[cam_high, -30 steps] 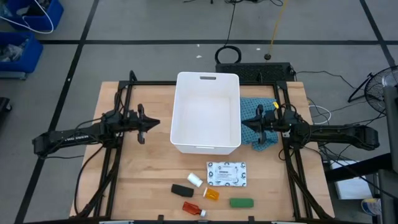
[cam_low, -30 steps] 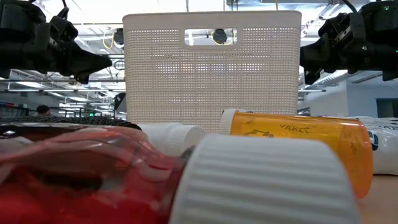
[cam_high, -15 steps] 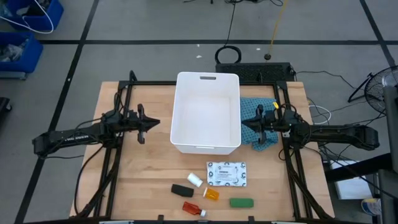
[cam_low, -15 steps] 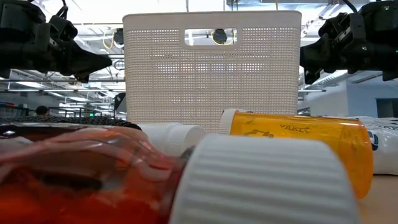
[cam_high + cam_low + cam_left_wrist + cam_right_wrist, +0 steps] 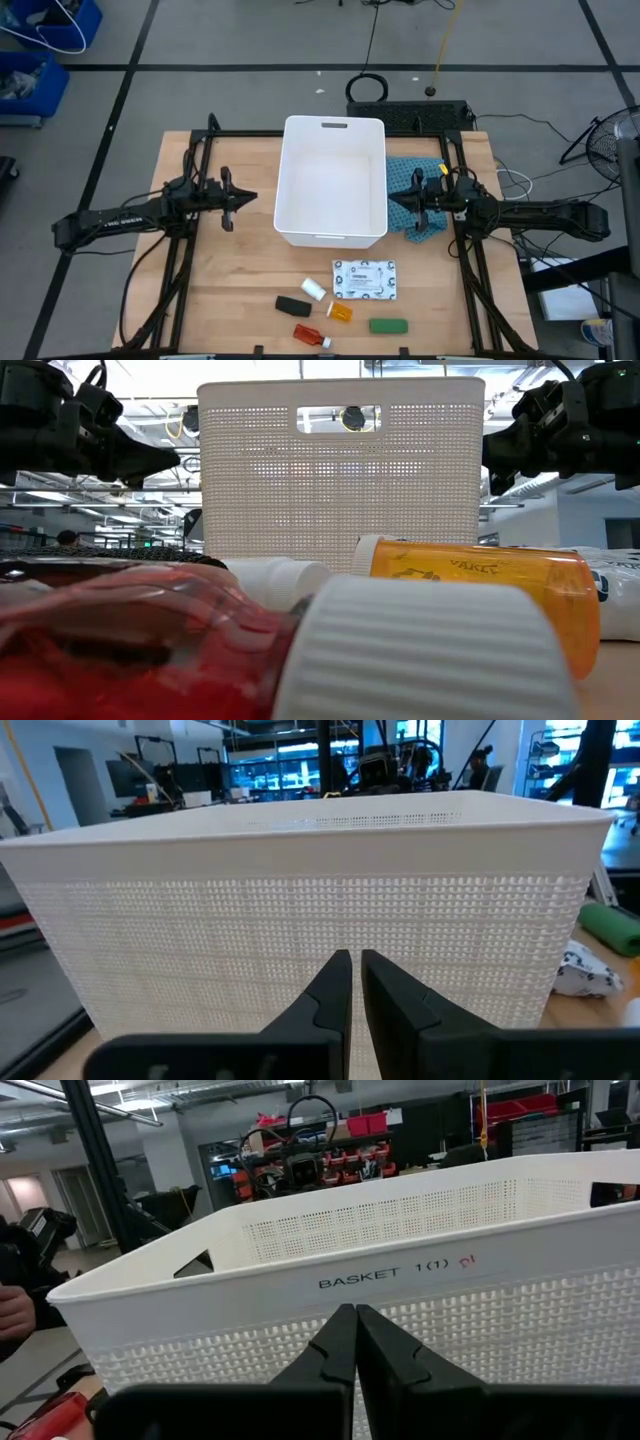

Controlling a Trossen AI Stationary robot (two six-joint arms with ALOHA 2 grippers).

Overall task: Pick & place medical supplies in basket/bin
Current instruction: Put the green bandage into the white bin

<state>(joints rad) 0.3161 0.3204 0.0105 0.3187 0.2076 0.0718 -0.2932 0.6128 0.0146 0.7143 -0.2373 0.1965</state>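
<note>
Nothing has moved since the earlier frames: both arms and every item keep their places. The left gripper (image 5: 243, 198) hangs above the table (image 5: 230, 280), just left of the white basket (image 5: 333, 128), its fingers (image 5: 325, 1000) drawn almost together with only a thin slit between them, holding nothing. The basket stands at the table's centre, its handle slot on the far rim. The right gripper (image 5: 395, 203) sits just right of the basket, over the teal-blue cloth (image 5: 414, 172), its fingers (image 5: 337, 1348) pressed together and empty.

The supplies lie in a cluster on the near part of the table, apart from the basket. From left to right: black oblong (image 5: 290, 304), red bottle with white cap (image 5: 310, 335), small white cylinder (image 5: 313, 290), orange vial (image 5: 340, 312), flat white printed packet (image 5: 364, 279), green oblong (image 5: 388, 325). None touches a gripper.
</note>
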